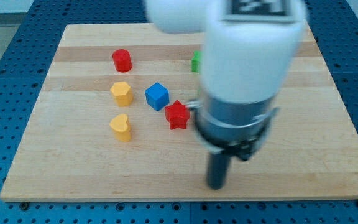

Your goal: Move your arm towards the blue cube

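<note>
Wooden board [73, 174] carries six blocks you can count. Nearest you, my tip [216, 185] sits well right of them, with no jaws. Then two yellow blocks [122, 127] [122, 93], one red star [177, 114], one blue cube [156, 96], one red cylinder [122, 60], one half-hidden green block [196, 61].

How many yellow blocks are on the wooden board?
2. One yellow block sits left of the blue cube; the other yellow block lies below it. The arm could hide more.
</note>
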Controlling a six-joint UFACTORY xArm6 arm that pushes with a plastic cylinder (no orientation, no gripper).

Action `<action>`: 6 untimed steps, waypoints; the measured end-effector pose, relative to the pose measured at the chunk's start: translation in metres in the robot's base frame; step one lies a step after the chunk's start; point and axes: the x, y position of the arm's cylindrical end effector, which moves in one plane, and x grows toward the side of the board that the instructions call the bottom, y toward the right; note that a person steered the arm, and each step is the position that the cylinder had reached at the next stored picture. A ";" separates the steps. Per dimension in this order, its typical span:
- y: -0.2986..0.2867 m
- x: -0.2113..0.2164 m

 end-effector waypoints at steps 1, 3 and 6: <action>-0.038 0.009; -0.044 -0.061; -0.096 -0.110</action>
